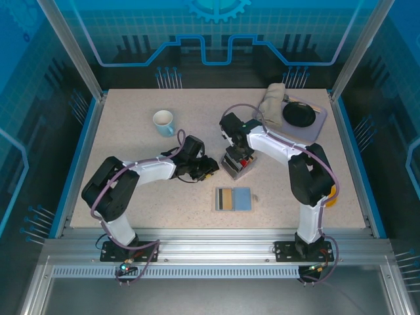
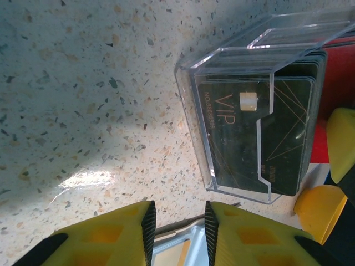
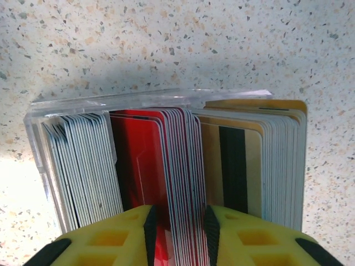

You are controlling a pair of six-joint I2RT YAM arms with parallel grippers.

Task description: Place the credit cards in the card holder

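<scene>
Right tool (image 3: 178,216), red credit cards (image 3: 141,160) not yet clamped between

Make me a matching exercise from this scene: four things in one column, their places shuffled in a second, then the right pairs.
Things
1 mug
2 card holder
3 black bowl
4 red cards

Places
A in the grey tray, far right
B between the jaws of the right gripper
C open flat on the near side of the table
D upright, far side, left of centre

Pairs: 1-D, 2-C, 3-A, 4-B
</scene>
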